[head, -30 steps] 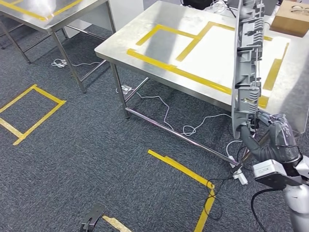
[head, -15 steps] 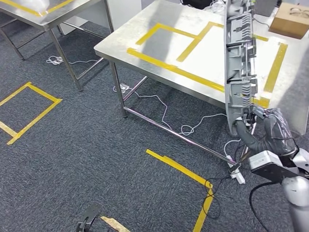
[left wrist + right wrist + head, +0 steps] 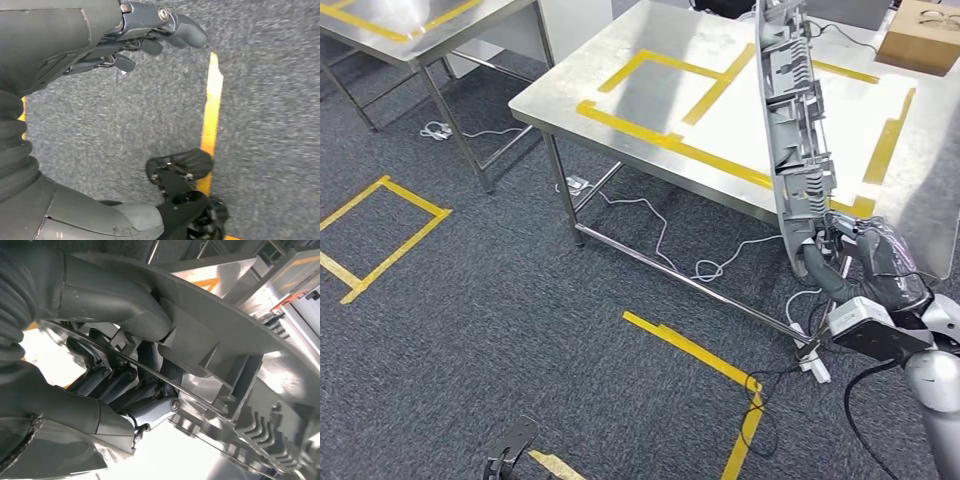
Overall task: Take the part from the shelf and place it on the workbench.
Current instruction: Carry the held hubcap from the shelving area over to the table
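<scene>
Beside the workbench (image 3: 652, 100), the right hand (image 3: 860, 262) clamps the part (image 3: 792, 130) by its lower end, upright for carrying, while the left hand (image 3: 124, 35) hangs empty, fingers loosely apart.

dark carpet (image 3: 509, 300), steel tables (image 3: 433, 25) (perhaps two)

Grey ribbed part (image 3: 795, 130); yellow-taped steel workbench (image 3: 637, 110).
</scene>
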Robot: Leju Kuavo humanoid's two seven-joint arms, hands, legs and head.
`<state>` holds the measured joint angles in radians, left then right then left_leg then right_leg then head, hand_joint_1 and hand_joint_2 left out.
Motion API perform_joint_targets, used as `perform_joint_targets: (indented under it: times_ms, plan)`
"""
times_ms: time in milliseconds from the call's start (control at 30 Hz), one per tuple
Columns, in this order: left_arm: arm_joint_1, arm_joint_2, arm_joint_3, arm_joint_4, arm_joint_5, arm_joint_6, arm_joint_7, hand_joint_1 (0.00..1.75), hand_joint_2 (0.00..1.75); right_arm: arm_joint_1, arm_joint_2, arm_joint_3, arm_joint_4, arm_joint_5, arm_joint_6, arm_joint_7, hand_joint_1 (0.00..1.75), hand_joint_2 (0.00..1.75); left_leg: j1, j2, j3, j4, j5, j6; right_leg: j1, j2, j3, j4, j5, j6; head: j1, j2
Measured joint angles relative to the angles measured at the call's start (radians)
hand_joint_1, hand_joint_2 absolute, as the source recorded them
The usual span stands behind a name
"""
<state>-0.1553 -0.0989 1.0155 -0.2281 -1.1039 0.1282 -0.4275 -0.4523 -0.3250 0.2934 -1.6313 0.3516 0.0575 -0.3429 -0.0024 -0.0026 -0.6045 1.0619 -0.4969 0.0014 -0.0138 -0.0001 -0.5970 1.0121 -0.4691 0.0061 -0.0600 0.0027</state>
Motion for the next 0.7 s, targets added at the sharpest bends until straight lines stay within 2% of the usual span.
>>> perform_joint_targets:
  times_ms: [33,100,133,167,200,267,300,333,433,500,567,600,633,667,700]
  plan:
    - [-0.001,0.000,0.000,0.000,0.000,0.000,0.000,0.00,1.75,-0.001,0.000,0.001,0.002,0.000,0.000,0.000,1.75,1.75,0.002,0.000,-0.023,0.050,-0.025,-0.005,-0.001,-0.001,0.004,-0.001,-0.002,-0.005,-0.002,0.000]
    - [0.002,0.000,0.000,0.000,0.000,0.000,0.000,0.00,1.75,-0.002,0.000,0.005,0.009,0.000,0.001,0.000,1.75,1.75,0.005,0.000,-0.094,0.188,-0.078,-0.010,0.001,-0.001,0.007,-0.001,-0.006,-0.011,-0.004,0.000]
    - [0.004,-0.001,0.000,0.000,-0.001,0.000,0.001,0.00,1.75,-0.002,0.000,0.008,0.013,0.000,0.002,0.000,1.75,1.75,0.006,0.000,-0.125,0.241,-0.090,-0.011,0.002,0.001,0.009,0.000,-0.008,-0.012,-0.004,0.000]
    - [0.005,-0.001,0.000,0.000,-0.002,0.000,0.001,0.00,1.75,-0.001,0.000,0.010,0.016,0.000,0.003,0.000,1.75,1.75,0.006,0.000,-0.138,0.257,-0.080,-0.010,0.002,0.003,0.011,0.000,-0.010,-0.013,-0.004,0.000]
    - [0.006,-0.001,0.000,0.000,-0.002,0.000,0.001,0.00,1.75,-0.001,0.000,0.013,0.019,0.000,0.005,0.001,1.75,1.75,0.006,0.000,-0.132,0.231,-0.050,-0.007,0.003,0.005,0.016,0.000,-0.013,-0.012,-0.004,0.000]
    - [0.007,0.000,0.000,0.000,-0.003,0.000,0.003,0.00,1.75,-0.001,0.000,0.017,0.026,0.001,0.012,0.002,1.75,1.75,0.004,0.000,-0.079,0.100,0.032,0.003,0.004,0.008,0.027,0.000,-0.021,-0.009,-0.004,0.000]
    - [0.006,0.001,0.000,0.000,-0.003,0.000,0.004,0.00,1.75,-0.002,-0.001,0.019,0.030,0.002,0.016,0.003,1.75,1.75,0.002,-0.001,-0.053,0.038,0.057,0.009,0.005,0.009,0.030,0.000,-0.025,-0.005,-0.003,0.000]
    - [0.006,0.001,-0.001,0.000,-0.003,0.000,0.005,0.00,1.75,-0.002,-0.002,0.021,0.034,0.004,0.019,0.004,1.75,1.75,0.000,-0.001,-0.035,-0.005,0.067,0.013,0.006,0.010,0.029,0.000,-0.027,-0.001,-0.003,0.000]
    - [0.008,0.000,-0.002,0.000,-0.005,0.000,0.008,0.00,1.75,-0.003,-0.007,0.033,0.046,0.014,0.029,0.009,1.75,1.75,-0.001,0.000,-0.025,-0.036,0.057,0.022,0.007,0.010,0.024,-0.004,-0.031,0.015,-0.003,0.000]
    - [0.008,0.000,-0.005,0.000,-0.006,0.000,0.008,0.00,1.75,-0.008,-0.010,0.044,0.054,0.022,0.038,0.014,1.75,1.75,0.003,-0.001,-0.014,-0.049,0.058,0.031,0.007,0.008,0.011,0.021,-0.050,0.024,0.000,0.000]
    - [0.005,0.000,-0.006,0.000,-0.007,-0.001,0.008,0.00,1.75,-0.015,-0.013,0.056,0.065,0.028,0.045,0.018,1.75,1.75,0.006,-0.001,-0.006,-0.056,0.056,0.039,0.005,0.006,-0.046,0.130,-0.098,0.030,0.005,0.000]
    - [0.005,0.000,-0.007,0.000,-0.007,-0.001,0.008,0.00,1.75,-0.017,-0.014,0.062,0.070,0.030,0.047,0.018,1.75,1.75,0.006,-0.001,-0.004,-0.056,0.053,0.042,0.004,0.006,-0.089,0.204,-0.123,0.033,0.006,0.000]
    - [0.006,0.000,-0.007,0.000,-0.007,-0.002,0.008,0.00,1.75,-0.018,-0.015,0.067,0.075,0.031,0.048,0.018,1.75,1.75,0.005,-0.001,-0.002,-0.055,0.050,0.043,0.003,0.006,-0.127,0.264,-0.136,0.035,0.006,0.000]
    - [0.007,0.000,-0.007,0.000,-0.007,-0.003,0.008,0.00,1.75,-0.018,-0.015,0.072,0.080,0.032,0.048,0.018,1.75,1.75,0.005,-0.001,0.002,-0.055,0.046,0.043,0.003,0.006,-0.151,0.291,-0.130,0.038,0.006,0.000]
    - [0.008,-0.001,-0.007,0.000,-0.007,-0.004,0.008,0.00,1.75,-0.018,-0.015,0.077,0.084,0.032,0.049,0.018,1.75,1.75,0.006,-0.001,0.009,-0.054,0.041,0.042,0.002,0.006,-0.154,0.278,-0.102,0.039,0.006,0.000]
